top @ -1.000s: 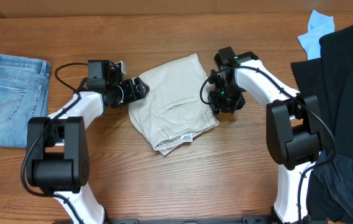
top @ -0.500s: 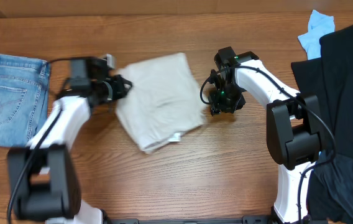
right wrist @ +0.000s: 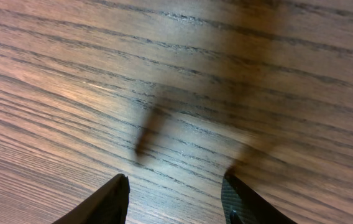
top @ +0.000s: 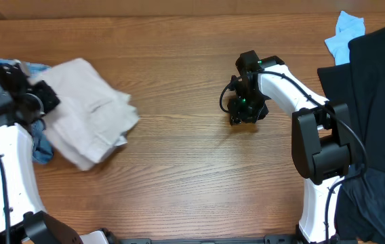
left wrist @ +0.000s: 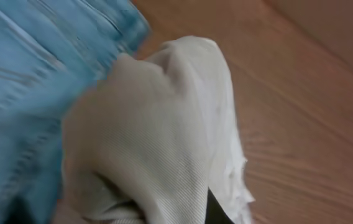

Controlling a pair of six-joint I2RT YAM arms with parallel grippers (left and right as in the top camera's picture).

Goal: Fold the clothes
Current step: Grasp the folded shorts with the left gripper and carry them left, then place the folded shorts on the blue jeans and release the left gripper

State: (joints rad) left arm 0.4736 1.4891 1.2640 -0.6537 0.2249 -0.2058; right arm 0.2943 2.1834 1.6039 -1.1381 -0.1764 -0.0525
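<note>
The folded beige shorts point(top: 87, 129) hang from my left gripper above the left of the table, partly over the blue jeans point(top: 41, 148). My left gripper point(top: 43, 95) is shut on the shorts' left edge. In the left wrist view the beige cloth point(left wrist: 164, 124) bunches up over the jaws, so only a dark sliver of a finger point(left wrist: 215, 213) shows, with the jeans point(left wrist: 27, 62) under and beside the cloth. My right gripper point(top: 240, 115) hangs open over bare wood at centre right, and nothing lies between its fingertips point(right wrist: 174, 186).
A heap of black garments point(top: 375, 102) covers the right edge of the table. A light blue piece point(top: 345, 34) lies at the back right corner. Bare wood point(top: 192, 169) runs between the shorts and the right arm.
My left gripper has shut on the shorts and lifted and carried them from the table's middle far to the left, above the jeans. The right arm has stayed in place, open.
</note>
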